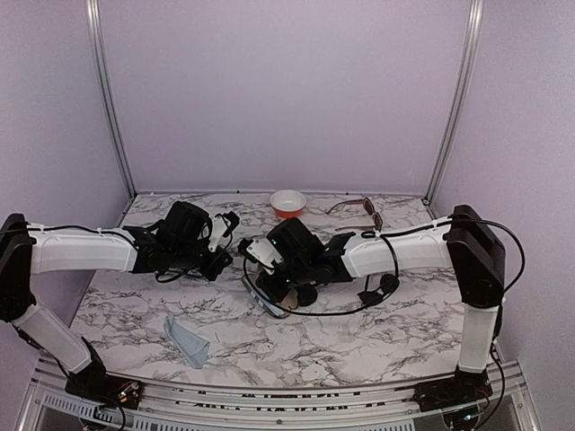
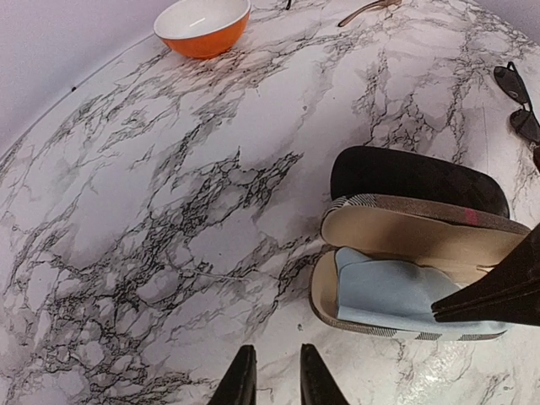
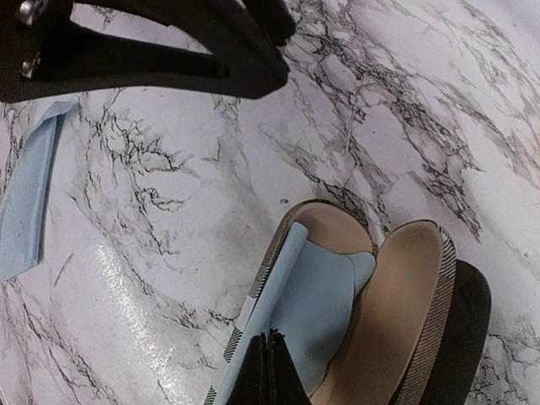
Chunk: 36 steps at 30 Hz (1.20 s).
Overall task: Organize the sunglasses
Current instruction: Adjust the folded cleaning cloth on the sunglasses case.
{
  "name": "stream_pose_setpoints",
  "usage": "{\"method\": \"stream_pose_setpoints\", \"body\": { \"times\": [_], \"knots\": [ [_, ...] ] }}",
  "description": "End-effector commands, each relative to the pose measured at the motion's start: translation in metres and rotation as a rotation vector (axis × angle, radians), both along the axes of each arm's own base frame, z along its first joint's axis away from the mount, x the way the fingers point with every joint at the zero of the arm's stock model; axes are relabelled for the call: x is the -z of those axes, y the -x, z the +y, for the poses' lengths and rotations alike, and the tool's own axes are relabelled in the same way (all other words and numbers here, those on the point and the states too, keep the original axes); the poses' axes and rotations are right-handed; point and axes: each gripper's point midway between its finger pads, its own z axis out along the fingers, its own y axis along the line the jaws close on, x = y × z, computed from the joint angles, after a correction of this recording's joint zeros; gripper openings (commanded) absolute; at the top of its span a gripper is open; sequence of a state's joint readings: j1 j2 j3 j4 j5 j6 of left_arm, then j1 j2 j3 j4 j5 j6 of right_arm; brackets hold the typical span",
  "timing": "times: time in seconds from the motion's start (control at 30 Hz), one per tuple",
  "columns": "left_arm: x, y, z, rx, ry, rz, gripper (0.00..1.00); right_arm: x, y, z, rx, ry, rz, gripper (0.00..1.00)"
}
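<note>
The brown sunglasses [image 1: 359, 208] lie at the back right; only one arm [image 2: 371, 8] shows in the left wrist view. The small black sunglasses [image 1: 384, 285] [image 2: 519, 101] lie on the table under my right forearm. An open brown case [image 2: 396, 245] [image 3: 405, 295] [image 1: 269, 303] holds a blue cloth [image 2: 388, 291] [image 3: 321, 304]. My right gripper [image 3: 268, 359] [image 1: 274, 285] is shut, its tips pinched on that cloth's near edge. My left gripper [image 2: 277, 375] [image 1: 226, 244] is slightly open and empty, low over bare table left of the case.
A black case [image 2: 413, 173] lies shut against the far side of the brown case. An orange bowl [image 1: 287, 202] [image 2: 202, 25] stands at the back middle. A second blue cloth [image 1: 189, 339] [image 3: 25, 194] lies at the front left.
</note>
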<state>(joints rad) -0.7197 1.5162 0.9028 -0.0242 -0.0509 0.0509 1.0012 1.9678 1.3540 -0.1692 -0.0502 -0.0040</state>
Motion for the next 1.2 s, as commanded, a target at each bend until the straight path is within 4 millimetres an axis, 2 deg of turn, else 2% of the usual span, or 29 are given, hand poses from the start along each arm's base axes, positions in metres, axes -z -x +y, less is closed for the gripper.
{"method": "stream_pose_setpoints", "body": {
  "times": [0.0, 0.4, 0.77, 0.97, 1.17],
  "knots": [
    [-0.009, 0.001, -0.003, -0.003, 0.053, -0.005, 0.19, 0.0, 0.005, 0.001, -0.007, 0.021, 0.026, 0.0],
    [0.001, 0.004, -0.004, 0.005, 0.05, 0.015, 0.19, 0.03, 0.004, -0.01, 0.016, 0.117, 0.047, 0.0],
    [0.005, 0.006, -0.003, 0.009, 0.045, 0.024, 0.18, 0.046, 0.007, -0.005, -0.004, 0.134, 0.087, 0.0],
    [0.005, 0.007, -0.003, 0.011, 0.046, 0.024, 0.18, 0.049, 0.01, -0.002, -0.002, 0.126, 0.106, 0.0],
    [0.005, 0.007, -0.003, 0.01, 0.049, 0.024, 0.18, 0.035, 0.012, 0.005, -0.008, 0.103, 0.102, 0.0]
  ]
}}
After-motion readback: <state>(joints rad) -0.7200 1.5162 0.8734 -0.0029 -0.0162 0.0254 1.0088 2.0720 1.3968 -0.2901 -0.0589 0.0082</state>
